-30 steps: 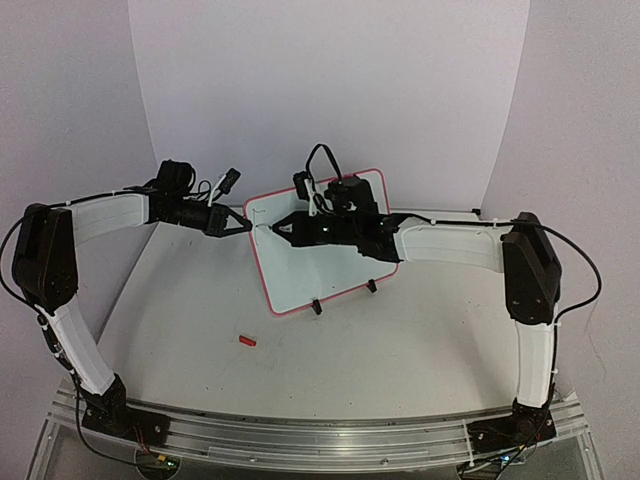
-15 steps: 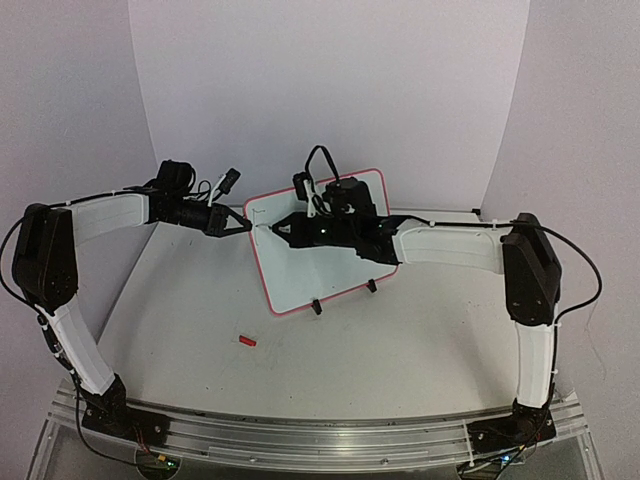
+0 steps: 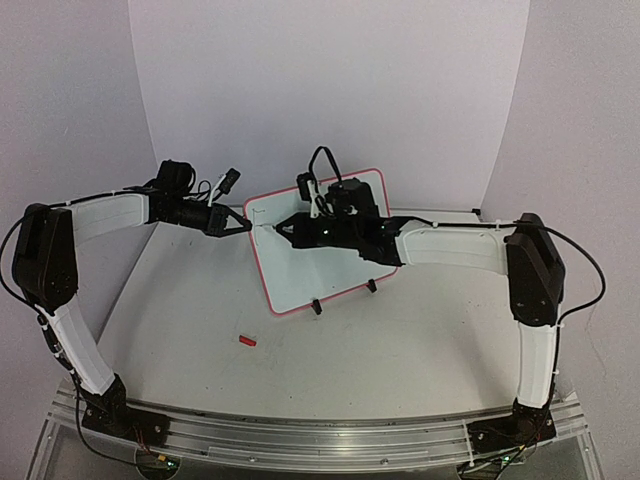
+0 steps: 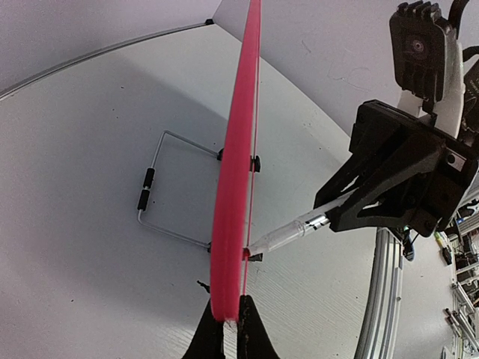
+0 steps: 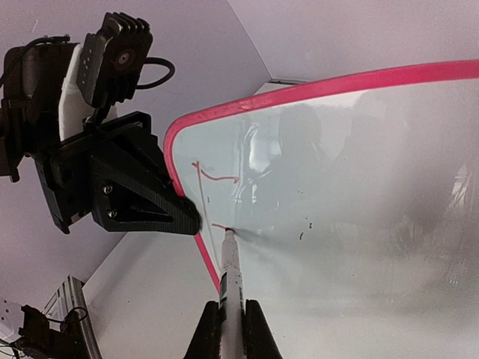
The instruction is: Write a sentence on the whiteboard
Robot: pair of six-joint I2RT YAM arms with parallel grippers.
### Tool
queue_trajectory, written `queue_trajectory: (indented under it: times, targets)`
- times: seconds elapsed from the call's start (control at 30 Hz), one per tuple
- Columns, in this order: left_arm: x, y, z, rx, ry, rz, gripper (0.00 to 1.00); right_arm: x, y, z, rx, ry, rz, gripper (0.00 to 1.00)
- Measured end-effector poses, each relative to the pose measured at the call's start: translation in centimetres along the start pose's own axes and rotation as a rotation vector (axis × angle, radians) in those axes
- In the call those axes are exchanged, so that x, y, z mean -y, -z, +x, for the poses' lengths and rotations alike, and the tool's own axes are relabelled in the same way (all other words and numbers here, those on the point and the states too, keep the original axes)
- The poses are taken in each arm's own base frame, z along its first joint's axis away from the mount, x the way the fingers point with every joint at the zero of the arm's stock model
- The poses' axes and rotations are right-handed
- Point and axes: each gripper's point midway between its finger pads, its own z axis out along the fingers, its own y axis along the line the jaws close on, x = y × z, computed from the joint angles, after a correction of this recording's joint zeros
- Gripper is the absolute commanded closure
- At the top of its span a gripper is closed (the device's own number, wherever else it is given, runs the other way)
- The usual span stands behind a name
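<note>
The right gripper (image 5: 232,318) is clenched on the marker (image 5: 230,265), the barrel pinched between its fingers and the nib pressed to the whiteboard (image 5: 359,187) close to its left rim. The left gripper (image 4: 228,329) is clamped on that same red-pink rim and braces the board, which stands tilted on its clip feet mid-table (image 3: 420,340). Only the first strokes of the sentence (image 5: 215,177) show, in the board's upper left corner.

As I judge it, the main risk is pressure. Too hard a push could rock the light board on its stand or twist it in the left grip, bending the letters, while too light a touch would make the line skip. The marker could also creep between the fingers and change the nib's angle. The nib works just beside the left gripper, so a wide stroke leftward might knock the two together
</note>
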Motion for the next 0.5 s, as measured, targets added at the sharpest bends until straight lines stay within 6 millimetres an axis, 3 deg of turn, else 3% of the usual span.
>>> queue_trajectory:
  times: [0.3, 0.5]
  targets:
    - [0.1, 0.0, 0.0, -0.002, -0.003, 0.005, 1.0, -0.4, 0.5, -0.3, -0.001, 0.013, -0.018, 1.0]
    - [0.2, 0.0, 0.0, -0.004, -0.006, 0.006, 1.0, -2.1, 2.8, -2.2, 0.012, 0.037, -0.088, 1.0]
